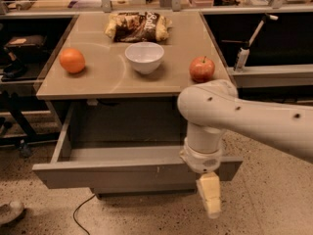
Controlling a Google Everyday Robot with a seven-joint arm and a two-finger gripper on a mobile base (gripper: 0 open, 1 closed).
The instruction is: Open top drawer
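Where it stood pulled out beneath the table [107,84], found the top drawer [112,174], right end showing past the arm [244,116]. Saw the gripper [209,199] hanging just before the drawer front; could not tell whether open or closed.

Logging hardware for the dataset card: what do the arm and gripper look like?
The arm has a smooth off-white rounded shell with small dark holes along it and a cylindrical wrist. The gripper, in front of the top drawer near its right end, is pale yellow and blocky. No cables visible.
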